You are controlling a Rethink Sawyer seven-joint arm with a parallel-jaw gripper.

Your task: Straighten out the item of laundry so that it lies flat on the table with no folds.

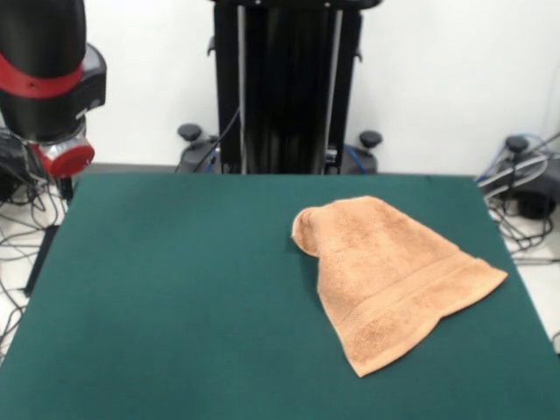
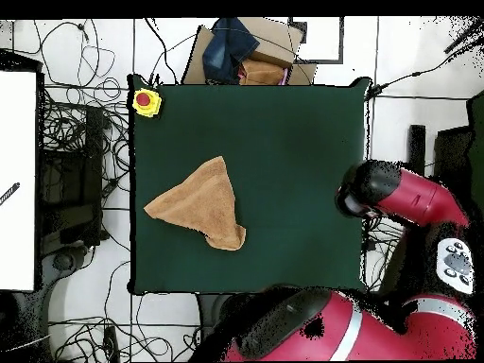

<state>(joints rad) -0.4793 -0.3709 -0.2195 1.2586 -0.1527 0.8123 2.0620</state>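
The item of laundry (image 1: 389, 280) is a peach-orange towel lying on the right half of the dark green table (image 1: 175, 289). It is folded over itself into a rough triangle, with a bunched rounded corner toward the table's middle and a woven band stripe along its wide near edge. In the overhead view the item of laundry (image 2: 200, 203) lies on the left part of the table (image 2: 284, 142). A thick red and black arm segment (image 1: 48, 79) hangs beside the table's left edge, well away from the towel. Both views show my gripper.
The arm segment (image 2: 397, 194) overhangs the table's right edge in the overhead view. A yellow box with a red button (image 2: 146, 101) sits on one table corner. A cardboard box holding dark cloth (image 2: 248, 52) stands beyond the table. Cables cover the floor around it.
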